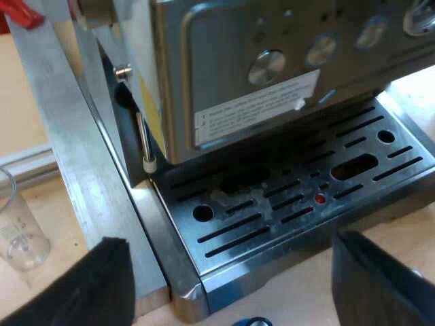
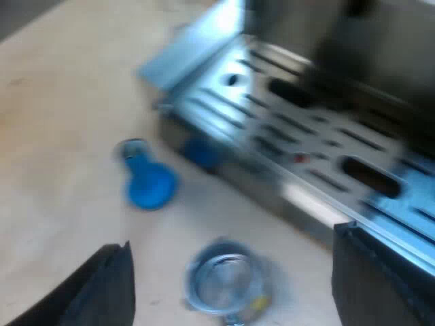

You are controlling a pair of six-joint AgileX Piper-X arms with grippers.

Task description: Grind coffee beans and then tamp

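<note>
Here the left gripper (image 1: 228, 248) hangs tilted down towards the front corner of the espresso machine (image 1: 272, 75). Its black fingers (image 1: 102, 282) are spread wide apart and hold nothing. Between them lies the slotted drip tray (image 1: 285, 204). A measuring glass (image 1: 17, 231) stands on the table (image 1: 41, 292) beyond a metal frame rail (image 1: 75, 156) at the machine's side.

The right gripper (image 2: 231, 238) hovers over the table before the tray, fingers likewise released and empty. The blue tamper (image 2: 149, 182) lies on the table just beside the tray's corner. Under the gripper sits a round metal-rimmed vessel (image 2: 224, 282), perhaps a glass; I cannot tell.
</note>
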